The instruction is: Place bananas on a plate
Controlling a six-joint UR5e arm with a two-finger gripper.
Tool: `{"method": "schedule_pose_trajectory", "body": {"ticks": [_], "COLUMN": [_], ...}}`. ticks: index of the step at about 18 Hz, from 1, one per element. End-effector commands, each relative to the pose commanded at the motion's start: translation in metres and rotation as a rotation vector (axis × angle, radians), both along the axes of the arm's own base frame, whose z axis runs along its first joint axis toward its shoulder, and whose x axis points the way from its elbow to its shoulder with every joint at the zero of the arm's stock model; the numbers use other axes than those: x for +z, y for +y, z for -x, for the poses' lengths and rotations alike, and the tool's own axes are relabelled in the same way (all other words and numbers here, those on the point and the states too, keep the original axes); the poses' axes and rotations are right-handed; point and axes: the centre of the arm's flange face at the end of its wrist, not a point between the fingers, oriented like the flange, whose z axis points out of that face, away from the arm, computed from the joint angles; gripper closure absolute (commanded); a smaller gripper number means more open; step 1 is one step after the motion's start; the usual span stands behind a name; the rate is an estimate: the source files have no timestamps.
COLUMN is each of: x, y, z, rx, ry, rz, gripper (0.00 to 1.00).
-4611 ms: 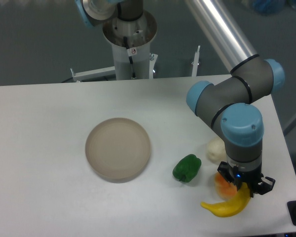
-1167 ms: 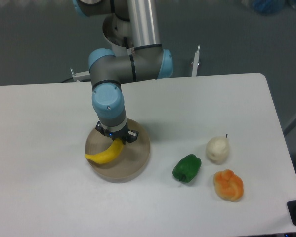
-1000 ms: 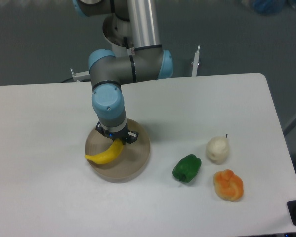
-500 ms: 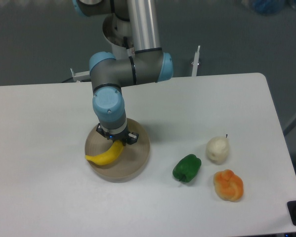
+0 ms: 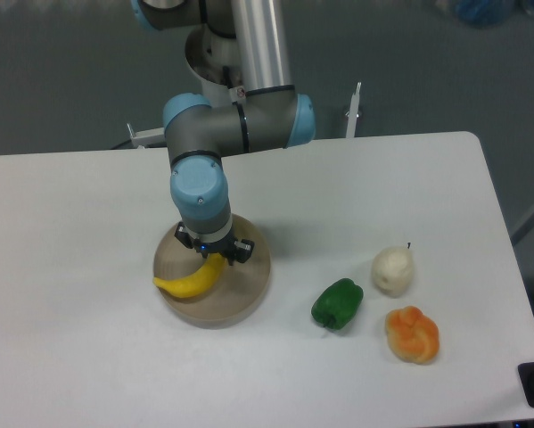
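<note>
Bananas [image 5: 191,278], here a single curved yellow fruit, lie directly below the claw [image 5: 214,254], with the upper end of the fruit tucked up between the dark fingers and the rest curving down and to the left of them. The claw is opening around that upper end, though the contact itself is small and partly hidden by the wrist. The fruit stretches across the left part of the plate [image 5: 244,290], a round beige-grey dish that sits right under the claw; its lower tip reaches the dish's left rim and seems to stick out just past it. Whether the fruit rests fully on the dish or is held slightly above it cannot be told from this view.

Above the claw stands the arm [image 5: 235,125], grey with pale blue joint caps, coming down from behind and bending over the dish. Well off to the right of the claw, on the white table [image 5: 70,339], lies a green pepper [image 5: 337,303]. Farther right sits a pale whitish round fruit with a little stem [image 5: 392,270], and just below it a lumpy orange fruit [image 5: 413,334]; these two are near each other but apart.
</note>
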Motion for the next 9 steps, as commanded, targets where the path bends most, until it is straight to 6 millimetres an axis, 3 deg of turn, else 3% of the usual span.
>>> {"method": "schedule_pose_trajectory", "body": {"ticks": [2, 9], "x": [0.02, 0.08], "y": [-0.001, -0.004], "z": [0.017, 0.105], "rx": [0.014, 0.037], "ry": [0.018, 0.088], "rz": [-0.033, -0.131], "gripper": [0.01, 0.0]}}
